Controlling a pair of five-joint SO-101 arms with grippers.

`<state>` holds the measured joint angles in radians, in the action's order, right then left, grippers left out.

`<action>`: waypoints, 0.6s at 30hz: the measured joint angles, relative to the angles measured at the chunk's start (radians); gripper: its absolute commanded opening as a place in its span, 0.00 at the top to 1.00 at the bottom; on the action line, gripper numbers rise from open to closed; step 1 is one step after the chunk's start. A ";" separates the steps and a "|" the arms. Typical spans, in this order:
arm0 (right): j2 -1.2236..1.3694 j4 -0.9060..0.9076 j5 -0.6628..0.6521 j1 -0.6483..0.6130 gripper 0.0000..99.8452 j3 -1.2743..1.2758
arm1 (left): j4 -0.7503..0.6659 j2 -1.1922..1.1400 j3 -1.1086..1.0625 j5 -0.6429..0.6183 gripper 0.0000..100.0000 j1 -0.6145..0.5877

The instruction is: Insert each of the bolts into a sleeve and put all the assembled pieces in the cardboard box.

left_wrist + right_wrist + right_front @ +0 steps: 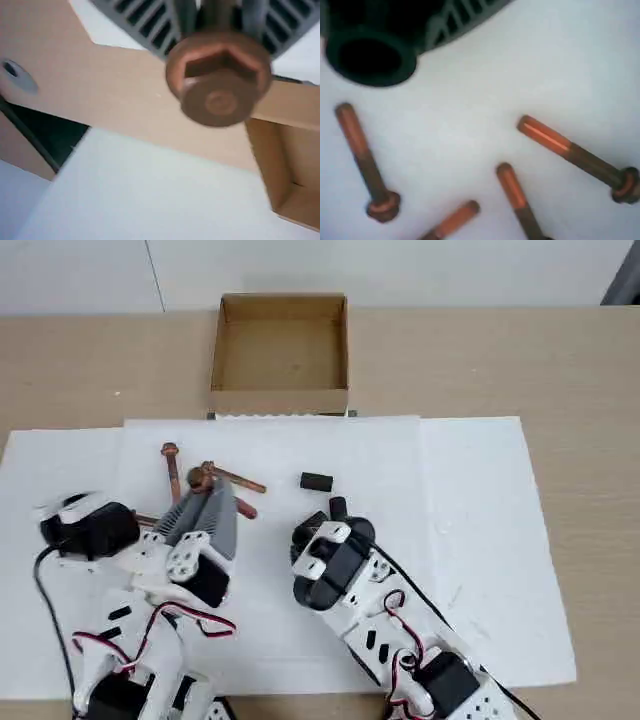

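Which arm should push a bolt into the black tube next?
Left. The left gripper holds a bolt, close to the sleeve held by the right gripper.

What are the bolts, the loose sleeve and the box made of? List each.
Bolts: metal, likely copper-plated, given the orange-brown sheen. Loose sleeve: matte black, perhaps plastic or rubber. Cardboard box: plain brown cardboard, matte, raw-cut rim.
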<state>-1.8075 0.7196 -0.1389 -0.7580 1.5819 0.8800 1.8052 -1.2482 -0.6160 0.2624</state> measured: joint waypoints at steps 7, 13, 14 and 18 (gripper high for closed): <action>0.000 -0.003 0.000 -0.063 1.00 0.000 | -0.002 0.000 -0.008 -0.018 1.00 0.120; 0.000 -0.055 0.000 -0.063 1.00 0.000 | -0.002 0.000 -0.043 -0.018 1.00 0.150; 0.000 -0.055 0.000 -0.063 1.00 0.000 | -0.002 0.000 -0.043 -0.018 1.00 0.150; 0.000 -0.055 0.000 -0.029 1.00 0.000 | -0.002 0.000 -0.043 -0.018 1.00 0.150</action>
<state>-1.8075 0.6644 -0.1389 -0.7871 1.5819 0.8784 1.8052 -1.2912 -0.6345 0.4127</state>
